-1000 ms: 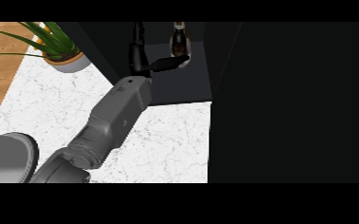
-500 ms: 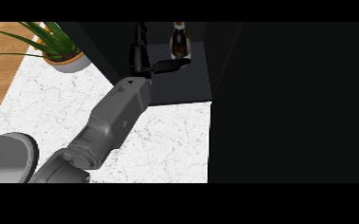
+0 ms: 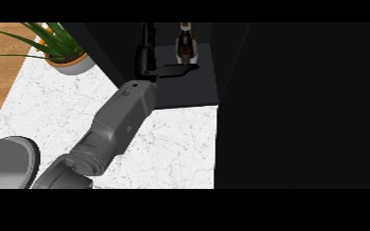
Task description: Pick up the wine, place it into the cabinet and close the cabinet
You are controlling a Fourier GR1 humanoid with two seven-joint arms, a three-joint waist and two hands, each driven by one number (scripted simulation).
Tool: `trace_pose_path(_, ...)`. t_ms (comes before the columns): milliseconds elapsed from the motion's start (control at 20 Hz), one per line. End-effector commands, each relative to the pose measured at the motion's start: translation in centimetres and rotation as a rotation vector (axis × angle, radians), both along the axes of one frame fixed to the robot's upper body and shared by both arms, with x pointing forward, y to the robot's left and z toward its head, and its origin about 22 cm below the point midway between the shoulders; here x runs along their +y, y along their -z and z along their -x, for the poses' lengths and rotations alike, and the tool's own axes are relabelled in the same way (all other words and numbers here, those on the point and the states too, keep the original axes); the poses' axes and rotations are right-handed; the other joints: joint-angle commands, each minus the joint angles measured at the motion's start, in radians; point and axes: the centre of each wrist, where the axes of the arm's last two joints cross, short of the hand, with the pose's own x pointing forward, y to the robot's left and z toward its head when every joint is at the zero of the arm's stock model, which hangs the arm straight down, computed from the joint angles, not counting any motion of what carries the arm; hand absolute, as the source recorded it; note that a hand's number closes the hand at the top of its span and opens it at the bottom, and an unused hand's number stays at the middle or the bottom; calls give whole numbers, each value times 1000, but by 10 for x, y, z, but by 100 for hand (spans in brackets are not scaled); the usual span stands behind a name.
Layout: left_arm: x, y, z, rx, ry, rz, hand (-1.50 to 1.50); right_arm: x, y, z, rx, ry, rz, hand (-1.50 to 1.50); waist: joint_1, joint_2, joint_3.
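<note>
Fingers of the black left hand reach out fairly straight toward the upper middle of the frame, their tips left of the dark brown wine bottle, only the thumb reaching just below it; against the dark interior I cannot tell whether they touch it, and nothing shows them curled round it. That bottle stands upright inside the black cabinet, in the upper middle of the frame, so the placing seems done and the release or retreat looks like the step in hand. The grey forearm runs from the lower left up over the white marbled worktop.

To do this well, I judge the hand should draw back along the forearm's own line, low and level, so the fingers do not tip the bottle. It must be fully out of the opening before anything swings the door, which I take to be the large dark panel filling the right of the frame.

A pale band shows at the bottle's neck, but no writing or brand can be read. The right hand shows nowhere.
</note>
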Motion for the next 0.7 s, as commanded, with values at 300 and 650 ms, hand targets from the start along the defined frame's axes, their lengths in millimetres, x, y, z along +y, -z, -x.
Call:
trace_pose_path(300, 18, 40, 23, 43, -31, 107, -150, 1, -8, 9, -19, -13, -6, -150, 7, -12, 0)
trace_pose_path(650, 9, 35, 27, 59, 0, 121, -150, 1, -14, 17, -23, 2, -35, -150, 29, -19, 0)
